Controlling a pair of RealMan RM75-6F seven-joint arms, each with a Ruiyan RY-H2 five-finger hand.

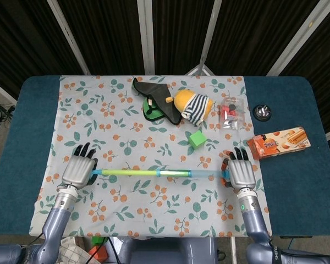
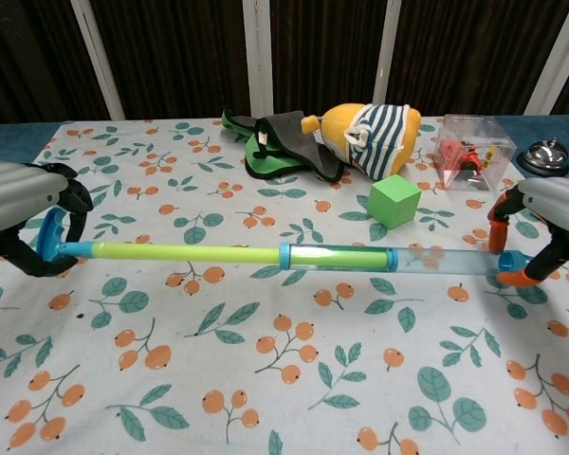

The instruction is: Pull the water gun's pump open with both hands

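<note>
Now the water gun (image 2: 266, 254) is held stretched out above the counter's (image 1: 297, 181) floral cloth (image 1: 154, 137), its green pump rod (image 2: 185, 252) drawn far out of the clear barrel (image 2: 436, 261). The left hand (image 1: 77, 171) is gripping the blue pump handle (image 2: 51, 236) with fingers clamped round it, while the right hand (image 1: 241, 174) is clamping the barrel's blue end.

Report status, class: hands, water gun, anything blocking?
Left hand grips the pump handle; right hand grips the barrel end. Water gun off the cloth, pump rod drawn well out. Green cube sits behind, apart.
</note>
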